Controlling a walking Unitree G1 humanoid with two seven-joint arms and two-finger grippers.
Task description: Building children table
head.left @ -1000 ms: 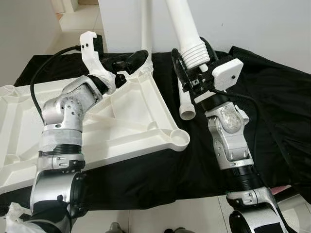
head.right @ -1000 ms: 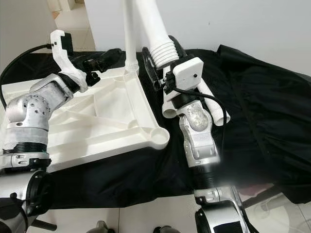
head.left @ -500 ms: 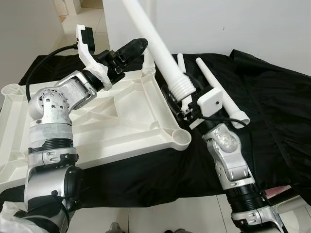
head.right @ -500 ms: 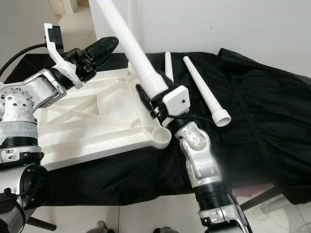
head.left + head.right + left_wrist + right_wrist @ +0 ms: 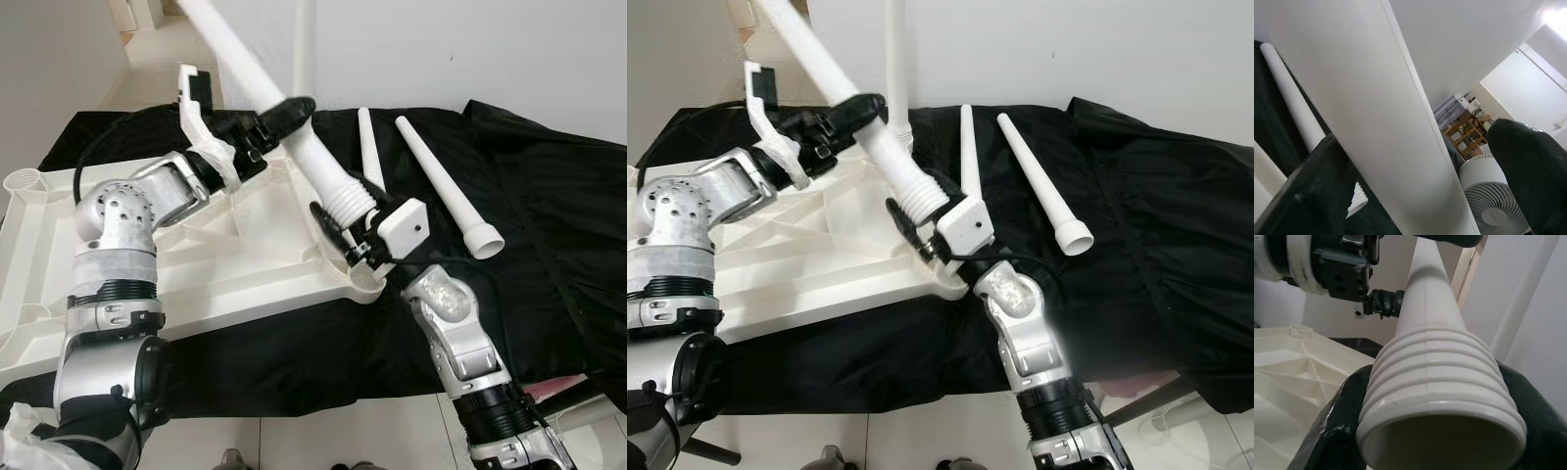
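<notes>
**Leg held over the table top's near corner**

Black cloth (image 5: pixel 549 225) covered a low platform that stood against a white wall, with pale floor tiles at its near edge. On the cloth's left part lay the white plastic table top (image 5: pixel 245 245), upside down, its ribbed underside facing up and a round leg socket (image 5: pixel 22 181) showing at its far left corner.

The left arm reached across that top, and the left gripper (image 5: pixel 279 116) had its black fingers set on either side of the slanted table leg (image 5: pixel 294 137). The left wrist view showed the white leg running between the two fingers (image 5: pixel 1317 191), with a gap on one side; whether they pinched it I could not tell. A white fan (image 5: pixel 1493 205) and wooden shelves stood far off in that view.

In the top's far right corner, another leg (image 5: pixel 306 44) stood upright.

The slanted leg ran from upper left down toward the top's near right corner, ending in a ribbed, threaded collar. There the right gripper (image 5: pixel 345 227) was clamped around the collar; the right wrist view showed both black fingers (image 5: pixel 1337 431) hugging the ridges, with the hollow end open toward the camera.

To the right, two spare legs (image 5: pixel 446 186) lay side by side on the cloth, narrow ends pointing to the wall.
</notes>
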